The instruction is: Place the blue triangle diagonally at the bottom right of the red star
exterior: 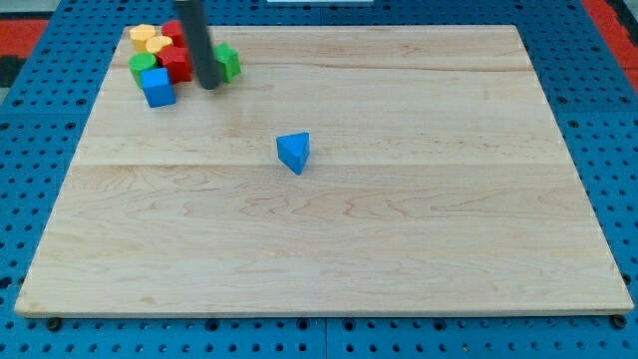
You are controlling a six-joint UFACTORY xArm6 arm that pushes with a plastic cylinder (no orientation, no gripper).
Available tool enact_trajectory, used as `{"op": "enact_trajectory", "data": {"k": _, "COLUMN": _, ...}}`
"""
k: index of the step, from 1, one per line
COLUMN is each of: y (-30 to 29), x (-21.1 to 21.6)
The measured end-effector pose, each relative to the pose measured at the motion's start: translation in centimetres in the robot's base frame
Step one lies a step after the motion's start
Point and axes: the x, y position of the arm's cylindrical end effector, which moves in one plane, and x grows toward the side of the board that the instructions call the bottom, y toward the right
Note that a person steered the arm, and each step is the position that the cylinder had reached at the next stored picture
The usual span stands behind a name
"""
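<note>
The blue triangle (294, 153) lies alone near the middle of the wooden board (399, 249). A red block (177, 62), partly hidden by my rod so its shape is hard to make out, sits in a cluster at the view's top left. My tip (210, 85) rests on the board at the cluster's right side, just left of a green block (229, 62). The tip is up and to the left of the blue triangle, well apart from it.
The top-left cluster also holds two yellow blocks (150, 40), a green block (144, 67) at its left and a blue cube (158, 88) at its bottom. A blue pegboard (598, 100) surrounds the board.
</note>
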Motion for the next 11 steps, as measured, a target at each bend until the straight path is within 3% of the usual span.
{"op": "enact_trajectory", "data": {"k": 1, "y": 11.0, "x": 3.3}}
{"op": "enact_trajectory", "data": {"k": 2, "y": 15.3, "x": 11.6}}
{"op": "enact_trajectory", "data": {"k": 3, "y": 8.6, "x": 13.4}}
{"op": "enact_trajectory", "data": {"k": 5, "y": -4.5, "x": 8.8}}
{"op": "enact_trajectory", "data": {"k": 6, "y": -5.6, "x": 10.7}}
{"op": "enact_trajectory", "data": {"k": 7, "y": -11.5, "x": 11.7}}
{"op": "enact_trajectory", "data": {"k": 8, "y": -11.3, "x": 6.4}}
{"op": "enact_trajectory", "data": {"k": 9, "y": -7.3, "x": 5.9}}
{"op": "enact_trajectory", "data": {"k": 10, "y": -7.7, "x": 9.3}}
{"op": "enact_trajectory", "data": {"k": 11, "y": -3.6, "x": 10.3}}
